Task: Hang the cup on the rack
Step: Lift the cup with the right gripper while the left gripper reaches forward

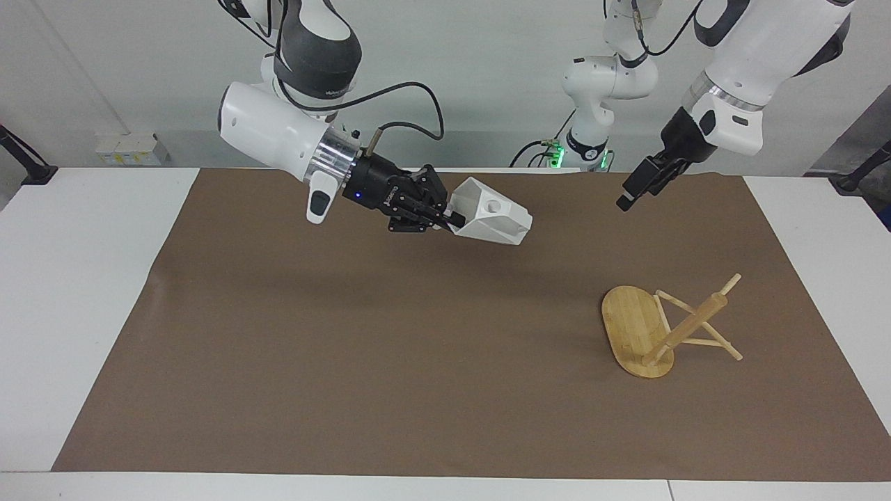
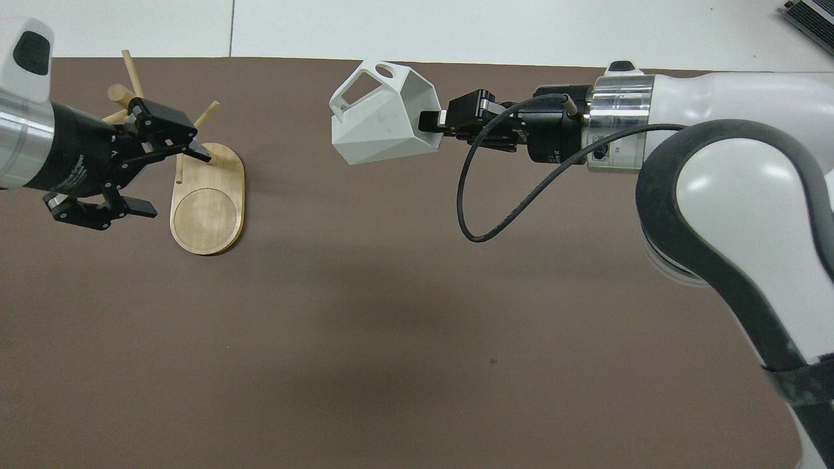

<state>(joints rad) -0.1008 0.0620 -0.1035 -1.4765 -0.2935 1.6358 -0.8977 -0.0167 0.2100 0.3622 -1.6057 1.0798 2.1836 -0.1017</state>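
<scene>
The white faceted cup (image 1: 495, 220) hangs on its side in the air, handle hole up, in my right gripper (image 1: 452, 218), which is shut on its rim wall. It is over the brown mat, about mid-table, and shows in the overhead view (image 2: 381, 120) with that gripper (image 2: 433, 124). The bamboo rack (image 1: 654, 327) stands upright toward the left arm's end, resting on its base. My left gripper (image 1: 630, 195) is open and empty in the air; in the overhead view (image 2: 174, 182) it covers part of the rack's post, beside the base (image 2: 208, 208).
A brown mat (image 1: 348, 362) covers most of the white table (image 1: 69, 292). Nothing else lies on it.
</scene>
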